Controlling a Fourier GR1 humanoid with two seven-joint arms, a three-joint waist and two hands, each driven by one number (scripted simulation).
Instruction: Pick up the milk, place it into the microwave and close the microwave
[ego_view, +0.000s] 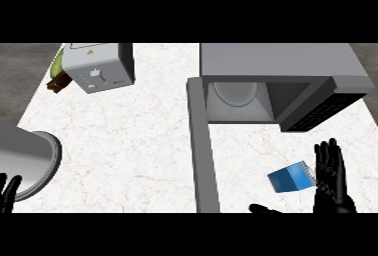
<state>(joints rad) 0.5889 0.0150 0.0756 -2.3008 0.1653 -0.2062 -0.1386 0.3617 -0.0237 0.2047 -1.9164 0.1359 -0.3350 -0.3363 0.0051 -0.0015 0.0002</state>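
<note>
Milk sits in the lower right of the frame as a small blue carton, tilted so that one corner points toward the lower left; its top right face is paler, with fine vertical stripes. It rests on the white marbled surface, below the microwave and just to the left of the right hand. That hand is black, comes up from the lower right edge, and stands with its fingers straight and pressed close together, pointing toward the top of the frame; the fingers lie right beside the carton's striped face, and contact cannot be told for certain. A dark thumb tip shows low down, left of the wrist, below the carton.

The microwave fills the upper right of the frame, grey, with its cavity open and a pale round plate visible inside. Its door hangs open as a long grey slab running down the middle of the frame to the bottom edge. A dark panel with a grid of buttons angles out at the right of the cavity.

In the upper left stands a grey toaster, with a green and brown object at its left side. A large grey rounded vessel lies at the left edge. Below it, the left hand shows only as dark fingers pointing up at the lower left corner, straight and relaxed.
</note>
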